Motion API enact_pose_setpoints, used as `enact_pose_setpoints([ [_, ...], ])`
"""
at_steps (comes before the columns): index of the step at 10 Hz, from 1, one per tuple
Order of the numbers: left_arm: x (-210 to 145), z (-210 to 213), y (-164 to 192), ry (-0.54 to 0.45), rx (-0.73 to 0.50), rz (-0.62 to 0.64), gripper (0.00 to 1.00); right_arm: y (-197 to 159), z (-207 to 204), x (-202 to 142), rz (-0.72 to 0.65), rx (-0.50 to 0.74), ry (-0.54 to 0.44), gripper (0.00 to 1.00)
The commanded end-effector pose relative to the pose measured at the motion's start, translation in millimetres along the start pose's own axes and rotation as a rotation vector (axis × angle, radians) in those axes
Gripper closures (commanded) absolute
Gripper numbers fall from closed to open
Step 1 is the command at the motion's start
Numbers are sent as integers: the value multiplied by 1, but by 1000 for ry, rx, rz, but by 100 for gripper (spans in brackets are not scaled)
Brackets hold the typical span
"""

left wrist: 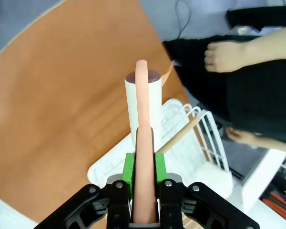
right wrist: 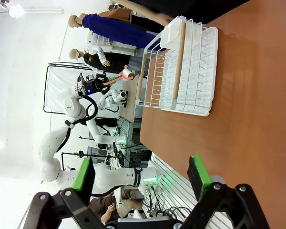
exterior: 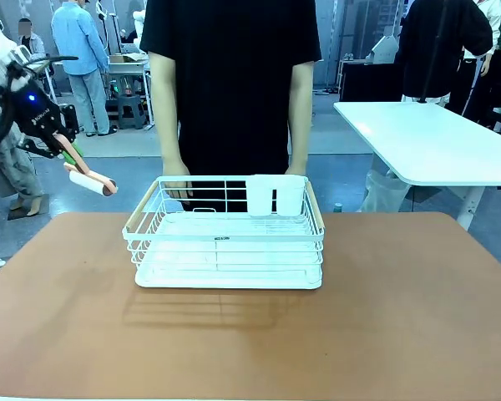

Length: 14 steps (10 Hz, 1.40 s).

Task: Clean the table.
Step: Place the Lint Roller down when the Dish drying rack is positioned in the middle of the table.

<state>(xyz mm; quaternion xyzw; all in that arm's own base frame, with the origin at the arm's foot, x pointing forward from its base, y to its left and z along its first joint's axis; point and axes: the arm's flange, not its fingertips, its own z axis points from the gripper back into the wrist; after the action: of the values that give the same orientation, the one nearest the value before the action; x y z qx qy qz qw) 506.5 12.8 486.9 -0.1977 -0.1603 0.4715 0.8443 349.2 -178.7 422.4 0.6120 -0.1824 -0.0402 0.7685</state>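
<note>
**Roller raised off the worktop, rack still in the way**

Front view: the worktop [exterior: 75, 317] spread terracotta-brown across the lower picture, and a white wire rack [exterior: 227, 246] sat near its centre, toward twelve o'clock. A person stood at the far edge with both arms hanging down at the sides, hands behind the rack and not on it. At about ten o'clock from the rack, the left pincer [exterior: 64, 140] hung above the worktop's far left corner, clamped on the pink handle of a lint roller [exterior: 90, 181], whose white drum pointed down and inward without touching the surface, seemingly held ready.

Left wrist view: the green pads were pressed tight on either side of the handle, the drum standing straight ahead at twelve o'clock, with brown surface to the left and the rack below it to the right.

Right wrist view: the right pincer [right wrist: 140, 179] stood wide open and empty, its pads well apart, above the worktop's edge with the rack ahead at about one o'clock. It likely waited there to keep out of the way.
</note>
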Motion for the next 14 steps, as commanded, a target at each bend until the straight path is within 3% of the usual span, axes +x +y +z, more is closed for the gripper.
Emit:
enact_pose_setpoints([
  [1, -12, -24, 14, -117, -53, -20, 79, 4, 0, 0, -5, -1, -4, 0],
  [5, -8, -67, 36, -69, -24, 28, 79, 4, 0, 0, -5, -1, -4, 0],
  [7, -8, -86, 54, 2, 9, 84, 79, 4, 0, 0, -5, -1, -4, 0],
  [10, -6, -117, 81, -20, 29, 190, 79, 4, 0, 0, -5, -1, -4, 0],
  [13, -7, -122, 91, 4, 20, 229, 79, 4, 0, 0, -5, -1, -4, 0],
  [14, -8, -119, 91, 8, 20, 234, 50, 4, 0, 0, -5, -1, -4, 0],
])
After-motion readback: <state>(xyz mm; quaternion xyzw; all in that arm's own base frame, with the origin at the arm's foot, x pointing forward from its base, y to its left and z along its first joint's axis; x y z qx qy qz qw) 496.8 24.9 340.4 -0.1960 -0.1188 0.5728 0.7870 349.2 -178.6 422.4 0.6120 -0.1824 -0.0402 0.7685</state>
